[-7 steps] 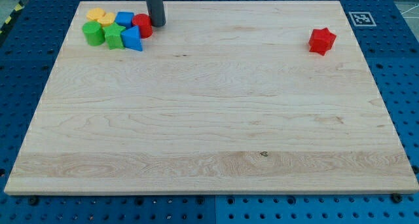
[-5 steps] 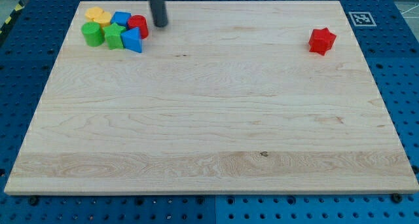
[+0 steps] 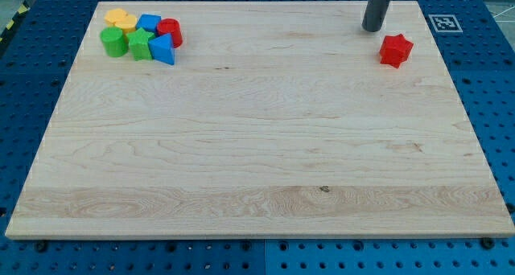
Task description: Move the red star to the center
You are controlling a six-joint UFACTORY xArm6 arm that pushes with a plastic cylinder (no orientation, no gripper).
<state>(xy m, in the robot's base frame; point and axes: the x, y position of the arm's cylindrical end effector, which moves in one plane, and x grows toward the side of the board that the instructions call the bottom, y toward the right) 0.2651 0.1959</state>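
While the rod comes down from the view's top edge at the far right of the board, my tip point(image 3: 372, 28) sits on the wood just beside the red star point(image 3: 396, 50), on its far-left side, with a narrow strip of bare board between them, so no contact. No pincer on this rig: just a plain dark rod, nothing to spread or pinch. Red star lies flat near the far right corner of the wooden board point(image 3: 257, 170), well away from the middle. Right of it, just off the board's far right corner, is a small black-and-white marker tag point(image 3: 442, 22). Everything else is well apart at the far left corner, packed in one touching cluster: yellow block point(image 3: 121, 19) farthest back, blue block point(image 3: 150, 22) to its right, red block point(image 3: 170, 30) at the cluster's right end, green block point(image 3: 113, 42) at the left end, green star point(image 3: 141, 44) next to it, blue triangular block point(image 3: 162, 49) at the near right. Board rests on a blue perforated table point(image 3: 32, 82).
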